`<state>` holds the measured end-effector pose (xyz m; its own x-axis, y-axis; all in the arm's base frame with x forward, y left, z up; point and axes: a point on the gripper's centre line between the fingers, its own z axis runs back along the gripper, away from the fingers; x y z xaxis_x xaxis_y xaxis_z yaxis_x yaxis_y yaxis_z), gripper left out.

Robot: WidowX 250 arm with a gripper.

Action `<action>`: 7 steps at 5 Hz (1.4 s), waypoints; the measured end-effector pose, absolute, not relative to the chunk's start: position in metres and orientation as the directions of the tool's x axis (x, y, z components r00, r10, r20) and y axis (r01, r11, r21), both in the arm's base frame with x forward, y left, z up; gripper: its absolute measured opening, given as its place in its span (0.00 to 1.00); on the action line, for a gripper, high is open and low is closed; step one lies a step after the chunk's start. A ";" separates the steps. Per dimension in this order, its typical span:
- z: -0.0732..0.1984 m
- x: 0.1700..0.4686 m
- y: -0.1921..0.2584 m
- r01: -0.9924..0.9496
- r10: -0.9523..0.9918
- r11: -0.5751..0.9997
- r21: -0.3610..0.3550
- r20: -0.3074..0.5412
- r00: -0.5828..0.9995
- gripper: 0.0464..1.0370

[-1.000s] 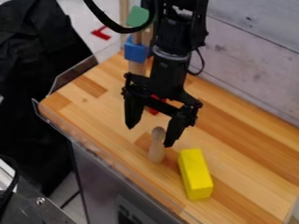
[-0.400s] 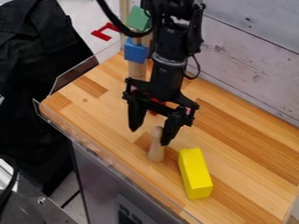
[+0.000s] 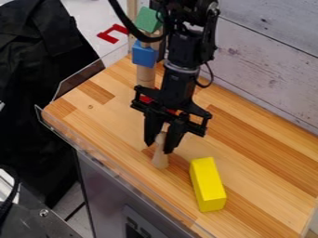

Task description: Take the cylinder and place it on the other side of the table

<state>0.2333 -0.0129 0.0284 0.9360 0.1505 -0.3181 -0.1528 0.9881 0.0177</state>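
From my seat, leftmost is the black cloth (image 3: 40, 79) beside the wooden table (image 3: 87, 118), then the red bracket (image 3: 112, 33) on the pale surface past the table's far end. Next across, the blue block (image 3: 144, 53) sits on a wooden post (image 3: 146, 76), with the green block (image 3: 148, 19) higher up. A red piece (image 3: 146, 99) shows partly behind the gripper.

Around the middle of my view, near the table's front edge, I have the cylinder (image 3: 160, 156), a pale wooden one standing about upright. The gripper (image 3: 160, 148) hangs right over it, one finger on either side, and I read them as pinching its upper part. Its lower end pokes out below the fingertips; I can't tell whether it is touching the wood or just clear of it.

To the right, the yellow block (image 3: 207, 184) lies near the cylinder, apart from it.

So I'd call the grasp made, or as good as made, and the carrying all undone. What's left for me is to lift, cross to the other side, set the cylinder down and let go.
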 end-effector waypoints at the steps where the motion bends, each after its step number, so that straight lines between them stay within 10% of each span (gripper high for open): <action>1: 0.042 0.230 -0.013 -0.137 0.138 0.990 0.026 -0.317 0.938 0.29; 4: 0.115 0.224 -0.033 -0.010 0.014 1.000 0.019 -0.229 0.973 0.29; 7: 0.114 0.247 -0.111 0.212 -0.200 0.977 0.023 -0.237 0.951 0.29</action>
